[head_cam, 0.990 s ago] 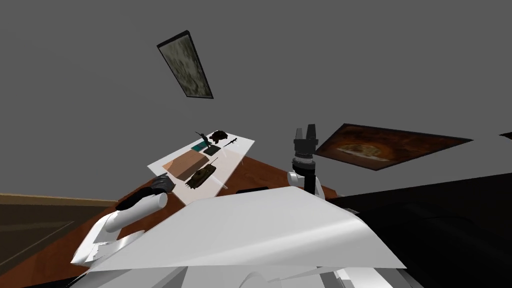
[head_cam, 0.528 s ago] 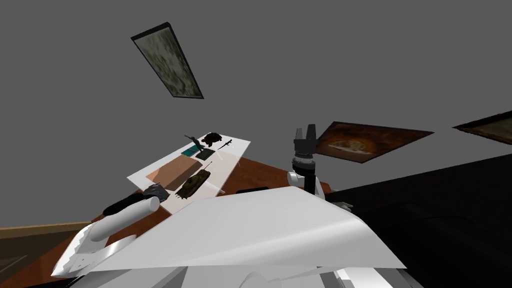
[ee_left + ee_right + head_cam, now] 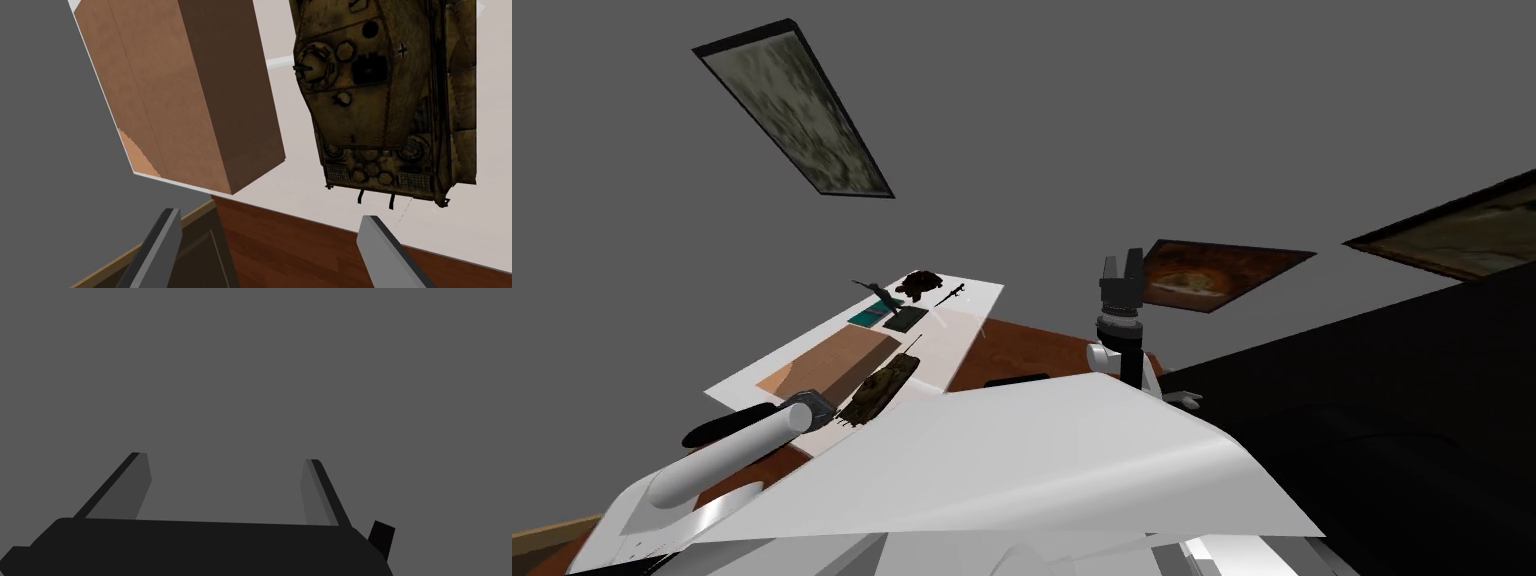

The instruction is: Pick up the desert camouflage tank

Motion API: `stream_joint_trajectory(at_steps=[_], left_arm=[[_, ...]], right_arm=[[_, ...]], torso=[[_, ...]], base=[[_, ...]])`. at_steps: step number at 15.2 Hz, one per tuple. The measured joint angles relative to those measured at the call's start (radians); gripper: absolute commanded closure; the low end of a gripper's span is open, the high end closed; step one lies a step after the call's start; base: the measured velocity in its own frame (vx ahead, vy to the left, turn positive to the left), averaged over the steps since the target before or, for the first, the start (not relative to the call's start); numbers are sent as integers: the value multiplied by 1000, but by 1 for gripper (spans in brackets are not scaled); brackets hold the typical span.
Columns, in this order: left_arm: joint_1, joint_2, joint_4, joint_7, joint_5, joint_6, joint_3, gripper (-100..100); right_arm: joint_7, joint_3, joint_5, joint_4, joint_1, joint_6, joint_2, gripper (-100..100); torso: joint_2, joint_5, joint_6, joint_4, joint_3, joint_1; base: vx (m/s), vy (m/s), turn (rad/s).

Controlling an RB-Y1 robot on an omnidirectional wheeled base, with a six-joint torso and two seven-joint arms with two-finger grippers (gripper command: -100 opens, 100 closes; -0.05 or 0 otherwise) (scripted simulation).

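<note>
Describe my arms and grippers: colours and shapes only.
Left forearm: a white tube ending in a dark grey wrist. Left gripper has two thin, flat, light grey jaws. Right gripper: the same blade jaws, shaded dark, on a black boxy body.

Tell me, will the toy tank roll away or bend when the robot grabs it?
Probably not. The tank looks like a stiff, boxy block lying flat on the white tabletop, so it should stay put. Its thin gun barrel might snap if bumped. The left gripper, open, may find the hull a tight fit.
</note>
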Motion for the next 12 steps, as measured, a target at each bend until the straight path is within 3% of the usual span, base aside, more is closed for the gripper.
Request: stream_joint_trajectory(at_steps=[12], left_arm=[[-22,8,116,61,42,240,129,-100]], right_arm=[[0,0,0,0,0,0,0,0]], torso=[[-1,0,0,0,-1,1]], base=[[51,12,-177]])
